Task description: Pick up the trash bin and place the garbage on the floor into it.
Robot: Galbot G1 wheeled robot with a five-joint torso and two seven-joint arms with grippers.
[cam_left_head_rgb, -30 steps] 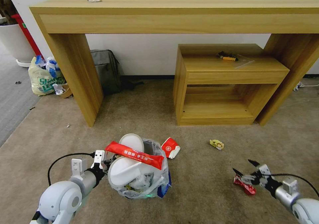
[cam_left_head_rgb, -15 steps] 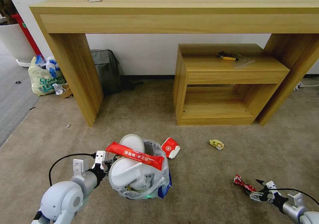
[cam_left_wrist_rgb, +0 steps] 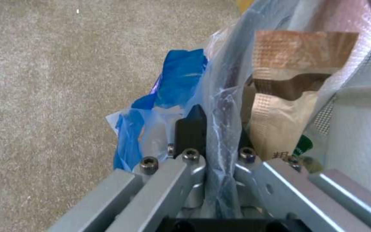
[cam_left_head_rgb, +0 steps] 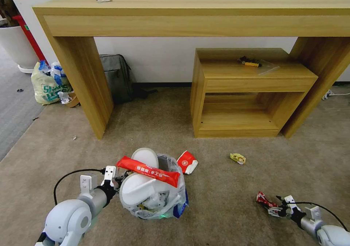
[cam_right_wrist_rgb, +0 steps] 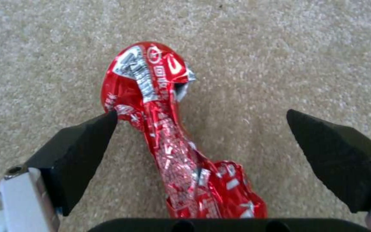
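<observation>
The trash bin [cam_left_head_rgb: 171, 198], lined with a crinkly clear bag with blue print, stands on the beige carpet at lower left. It is heaped with white slippers [cam_left_head_rgb: 138, 187] and a long red wrapper [cam_left_head_rgb: 147, 170]. My left gripper [cam_left_head_rgb: 113, 177] is shut on the bin's rim; the left wrist view shows the gripper [cam_left_wrist_rgb: 217, 135] clamping the bag liner [cam_left_wrist_rgb: 233, 64]. At lower right my right gripper [cam_left_head_rgb: 277, 206] sits low on the floor, open. A crumpled red can [cam_right_wrist_rgb: 151, 96] lies between the fingers of this gripper [cam_right_wrist_rgb: 201, 115], touching one pad.
A flattened red-and-white cup [cam_left_head_rgb: 187, 162] and a yellow wrapper [cam_left_head_rgb: 237, 158] lie on the carpet beyond the bin. Behind stand a big wooden desk [cam_left_head_rgb: 84, 74] and a low wooden cabinet [cam_left_head_rgb: 251, 89]. A grey backpack [cam_left_head_rgb: 116, 76] and a pale-yellow shopping bag [cam_left_head_rgb: 47, 84] sit at the back left.
My right gripper dropped from above the red can to carpet level, and its open fingers now sit on both sides of the can. The left arm and bin stayed put.
</observation>
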